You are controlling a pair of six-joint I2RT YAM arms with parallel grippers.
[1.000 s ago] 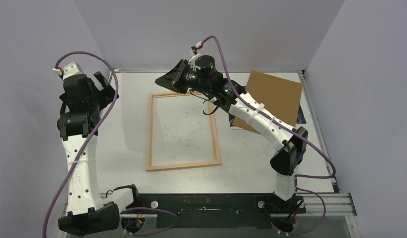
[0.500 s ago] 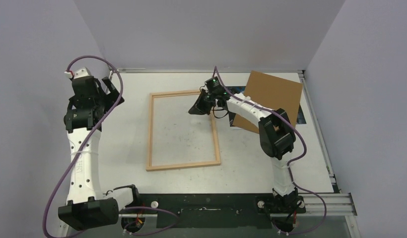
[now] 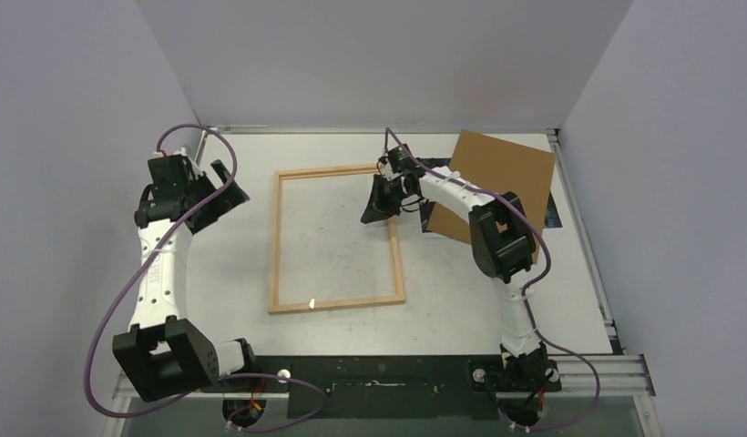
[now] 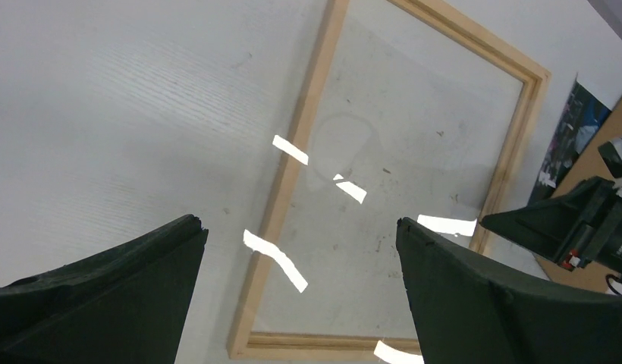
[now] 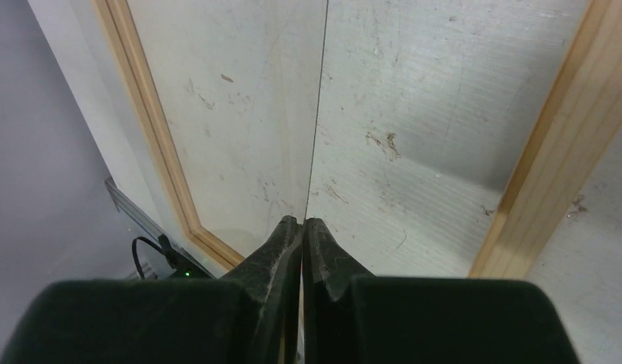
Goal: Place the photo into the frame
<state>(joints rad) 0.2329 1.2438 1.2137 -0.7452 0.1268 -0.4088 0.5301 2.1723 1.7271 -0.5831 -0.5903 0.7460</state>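
The light-wood frame (image 3: 277, 238) lies flat mid-table, also seen in the left wrist view (image 4: 291, 182) and the right wrist view (image 5: 567, 136). My right gripper (image 3: 372, 208) hangs just inside its right rail, shut (image 5: 303, 221) on a thin clear pane (image 5: 317, 114) seen edge-on. That pane (image 4: 391, 182) slants over the frame's opening with white glints on it. The photo (image 4: 564, 133) shows only as a dark strip under the brown board (image 3: 550, 218). My left gripper (image 3: 226, 187) hovers left of the frame, open (image 4: 300, 224) and holding nothing.
A brown backing board (image 3: 502, 177) lies at the back right, covering most of the photo. Grey walls close in the table at the back and both sides. A metal rail (image 3: 588, 264) runs along the table's right edge.
My right arm has come down from high over the frame's far rail to low beside its right rail. My left arm has swung right, toward the frame. Both grippers kept their states.
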